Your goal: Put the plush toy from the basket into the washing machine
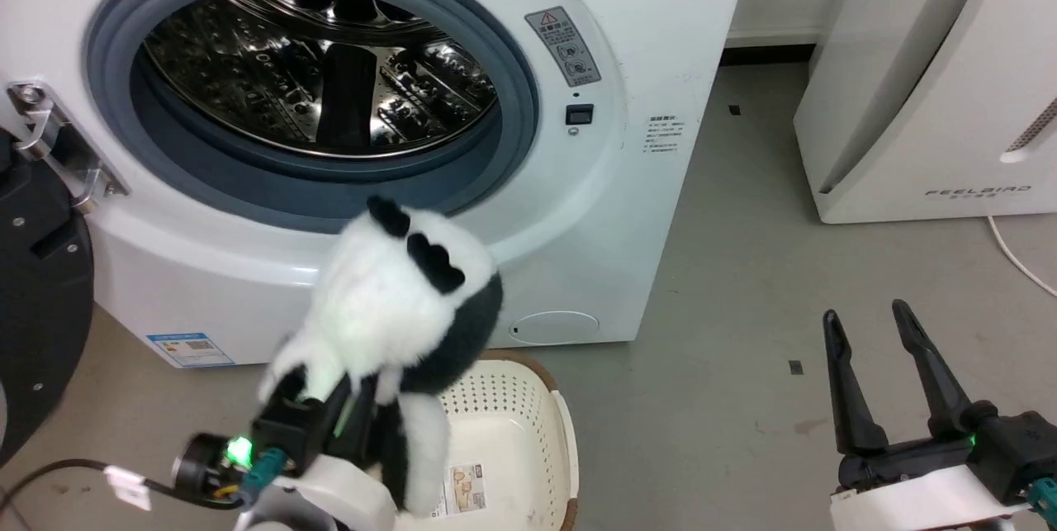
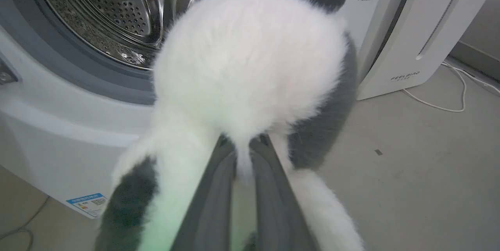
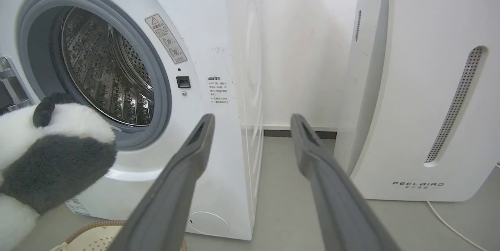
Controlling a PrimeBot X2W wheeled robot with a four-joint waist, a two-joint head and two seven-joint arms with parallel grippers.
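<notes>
The plush toy [image 1: 396, 291], a fluffy black-and-white panda, hangs in the air above the basket [image 1: 512, 424], just below the washing machine's [image 1: 578, 209] open porthole. My left gripper [image 1: 330, 403] is shut on it; in the left wrist view the fingers [image 2: 218, 188] pinch white fur of the plush toy [image 2: 250, 59], which hides the fingertips. The steel drum [image 1: 322, 68] looks empty inside its grey gasket. My right gripper [image 1: 867, 324] stands open at the lower right, nothing between its fingers [image 3: 187, 165]. The panda [image 3: 50, 145] also shows at the right wrist view's left edge.
The black-framed door [image 1: 33, 300] hangs open at the left on its metal hinge [image 1: 49, 135]. A white FEELBIRD appliance [image 1: 933, 85] stands at the right with a white cable [image 1: 1020, 254] on the grey floor. A black cable [image 1: 49, 473] lies at the lower left.
</notes>
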